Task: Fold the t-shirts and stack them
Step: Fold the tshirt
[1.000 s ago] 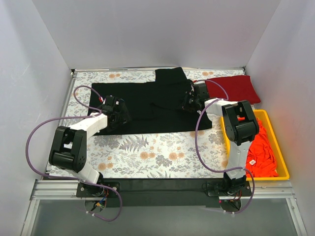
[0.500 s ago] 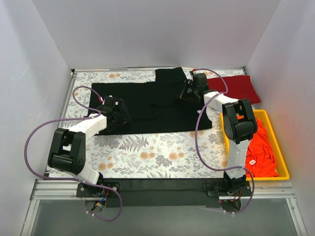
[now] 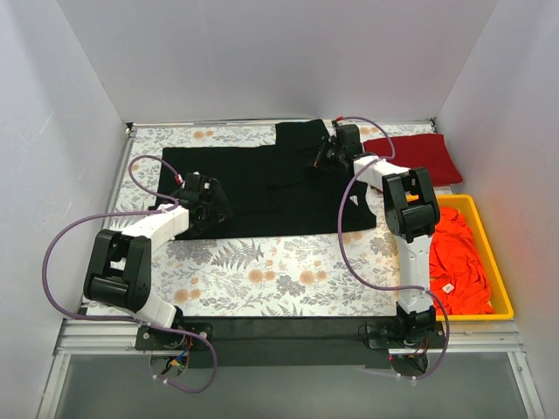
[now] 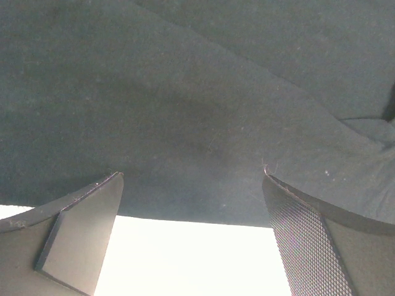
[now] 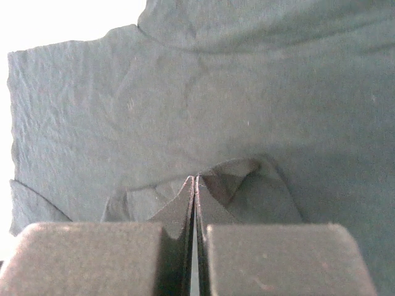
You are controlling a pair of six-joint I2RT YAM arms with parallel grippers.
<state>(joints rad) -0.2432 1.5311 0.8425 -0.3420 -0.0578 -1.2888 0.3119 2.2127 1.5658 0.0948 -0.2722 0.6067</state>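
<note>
A black t-shirt lies spread flat across the far half of the table. My left gripper stands open at its near left hem. In the left wrist view the gripper has its fingers wide apart over the shirt's edge. My right gripper is over the shirt's far right part, near the sleeve. In the right wrist view the gripper is shut, pinching a small raised fold of the black cloth. A folded dark red t-shirt lies at the far right.
A yellow bin at the right edge holds orange-red shirts. The floral table cover shows in front of the black shirt. White walls close in the left, back and right sides. Purple cables loop off both arms.
My right gripper has shut and moved toward the far edge and slightly left over the black shirt. The left gripper has stayed open in place.
</note>
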